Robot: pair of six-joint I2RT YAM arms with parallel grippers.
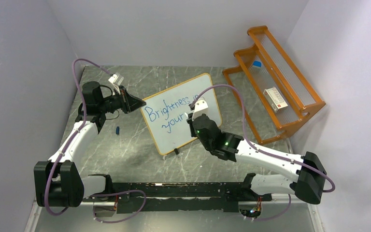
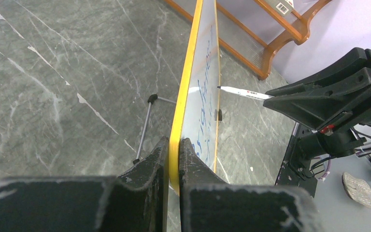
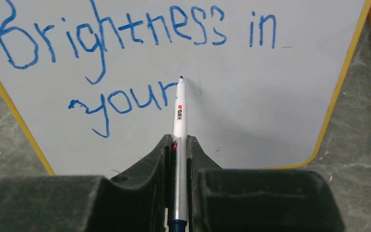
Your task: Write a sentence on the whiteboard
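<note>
Here the left arm reaches forward up the left side of the table (image 1: pixel 135 150), its wrist turned inward so the left gripper (image 1: pixel 134 103) meets the left edge of the whiteboard (image 1: pixel 183 130), which stands propped and tilted back near the table's middle. The right arm lies low from its base at the near right, bends, and lifts the right gripper (image 1: pixel 192 120) toward the board's face. The overhead view gives both poses but hides the grips. The left wrist view shows the left gripper (image 2: pixel 174 145) with its jaws clamped narrow on the yellow frame of the whiteboard (image 2: pixel 205 58), seen edge-on, a thin prop leg (image 2: pixel 145 125) behind it, and the marker (image 2: pixel 244 92) coming in from the right with its tip at the surface. The right wrist view shows the right gripper (image 3: pixel 178 140) pinched tight on the marker (image 3: pixel 178 111), tip just past the final "r". Whether it touches the whiteboard (image 3: pixel 251 106) cannot be told. This view shows the sentence (image 3: pixel 125 34) most clearly: blue lettering, "Brightness in" above "your". An orange rack (image 1: pixel 275 82) stands at the far right.
</note>
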